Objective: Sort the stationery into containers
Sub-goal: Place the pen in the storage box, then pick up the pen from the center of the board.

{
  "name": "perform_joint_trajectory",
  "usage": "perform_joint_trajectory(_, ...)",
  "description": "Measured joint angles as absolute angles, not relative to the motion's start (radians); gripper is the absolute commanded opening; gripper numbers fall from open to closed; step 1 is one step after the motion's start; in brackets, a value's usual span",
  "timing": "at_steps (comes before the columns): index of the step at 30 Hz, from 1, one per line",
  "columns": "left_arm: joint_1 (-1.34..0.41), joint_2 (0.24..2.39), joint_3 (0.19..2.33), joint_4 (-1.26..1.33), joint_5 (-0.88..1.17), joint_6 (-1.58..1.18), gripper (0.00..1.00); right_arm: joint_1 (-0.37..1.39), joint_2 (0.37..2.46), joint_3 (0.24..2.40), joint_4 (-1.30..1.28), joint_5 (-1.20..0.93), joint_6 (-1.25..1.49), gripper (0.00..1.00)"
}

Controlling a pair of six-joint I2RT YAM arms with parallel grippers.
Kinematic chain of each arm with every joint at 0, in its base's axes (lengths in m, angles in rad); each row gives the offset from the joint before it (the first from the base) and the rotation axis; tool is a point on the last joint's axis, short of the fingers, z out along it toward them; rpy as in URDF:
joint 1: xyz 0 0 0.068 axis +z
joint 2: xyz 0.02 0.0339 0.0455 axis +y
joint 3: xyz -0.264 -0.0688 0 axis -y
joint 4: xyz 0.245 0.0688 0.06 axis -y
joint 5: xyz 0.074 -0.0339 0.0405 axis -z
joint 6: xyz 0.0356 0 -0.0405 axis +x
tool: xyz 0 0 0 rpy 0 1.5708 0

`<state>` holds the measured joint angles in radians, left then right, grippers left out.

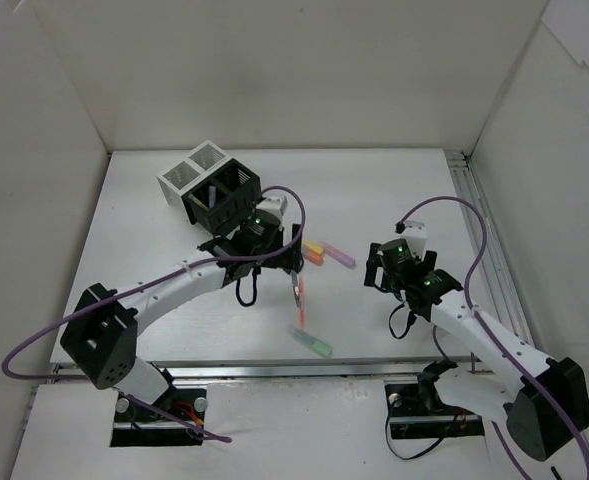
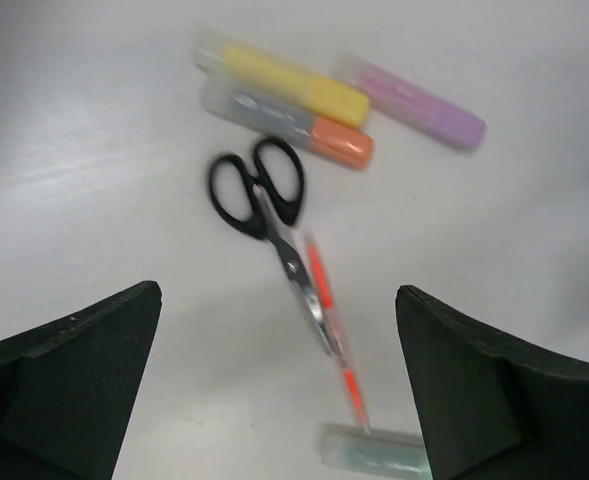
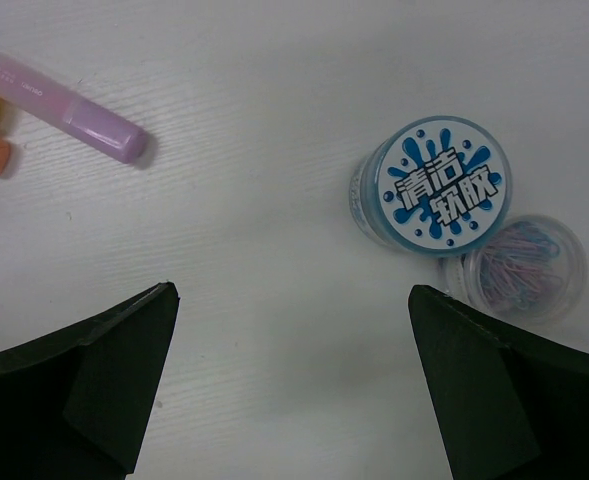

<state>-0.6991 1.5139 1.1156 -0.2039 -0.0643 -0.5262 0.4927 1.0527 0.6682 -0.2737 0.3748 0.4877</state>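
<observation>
Left gripper (image 2: 277, 298) spread wide above the table. Black scissors (image 2: 259, 195) and an orange pen (image 2: 332, 320) lie under the gap between its fingers, with highlighters (image 2: 284, 82) just beyond. Right gripper (image 3: 292, 292) is also spread and empty; a pink highlighter (image 3: 64, 110) lies to its far left. Mesh cups (image 1: 214, 185) stand far left.

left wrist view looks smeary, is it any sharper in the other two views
Left wrist: yes, the scissors and yellow highlighter are softly blurred. Right wrist: sharp, the print on the blue tub lid is crisp. Top external: evenly lit, faint shadows, small items low in detail.
</observation>
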Motion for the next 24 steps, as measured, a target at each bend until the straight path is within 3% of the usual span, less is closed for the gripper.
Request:
perform_joint_trajectory(11, -0.957, 1.688, 1.200, -0.406, -0.076, -0.697, 0.85, 0.492, 1.024, 0.668, -0.327, 0.414, 0.498, 0.98)
perform_joint_trajectory(18, -0.981, 1.792, 1.255, -0.479, -0.091, -0.742, 0.75, 0.491, 1.026, 0.668, -0.336, 0.412, 0.500, 0.98)
perform_joint_trajectory(24, -0.992, 1.853, 1.286, -0.499, -0.089, -0.761, 0.58, 0.490, 1.032, 0.668, -0.338, 0.404, 0.500, 0.98)
